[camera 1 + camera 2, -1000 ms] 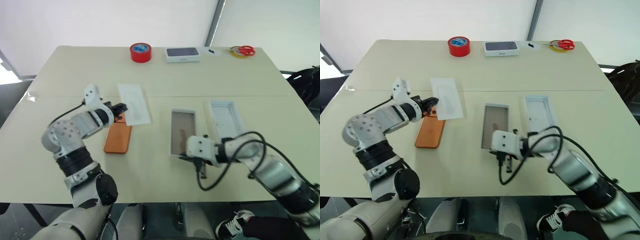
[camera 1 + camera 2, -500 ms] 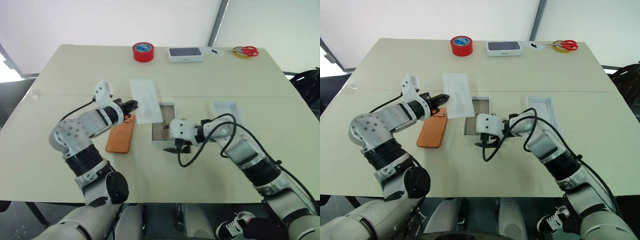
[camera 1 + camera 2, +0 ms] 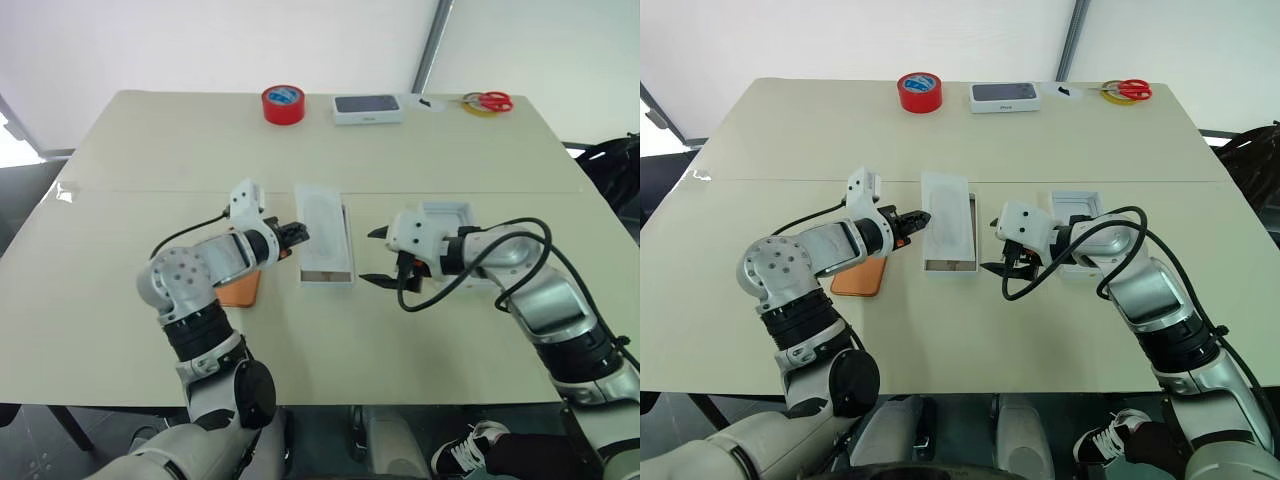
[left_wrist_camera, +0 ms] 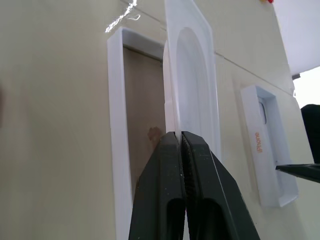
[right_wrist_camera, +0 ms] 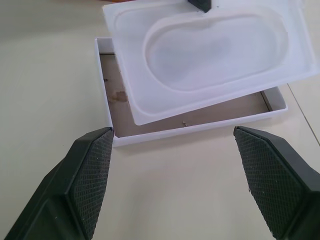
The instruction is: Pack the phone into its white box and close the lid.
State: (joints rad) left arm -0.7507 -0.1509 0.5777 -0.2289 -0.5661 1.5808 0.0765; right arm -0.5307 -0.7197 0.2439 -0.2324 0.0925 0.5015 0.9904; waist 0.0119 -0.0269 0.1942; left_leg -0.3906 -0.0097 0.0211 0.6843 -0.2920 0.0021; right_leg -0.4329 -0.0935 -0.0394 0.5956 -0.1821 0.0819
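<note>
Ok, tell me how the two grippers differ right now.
The left gripper is shut, pinching the flat white insert above the white box; the right gripper is open and empty. The left sits beside the box's left side, the right beside its right. Both have black fingers.

A red roll of tape (image 3: 282, 104) stood at the far edge of the pale beige table (image 3: 150, 150). Beside it lay a white box with a dark top face (image 3: 368, 108). Further along sat red-handled scissors (image 3: 486, 101). A flat white insert with an oval embossing (image 3: 322, 225) was nearer.
</note>
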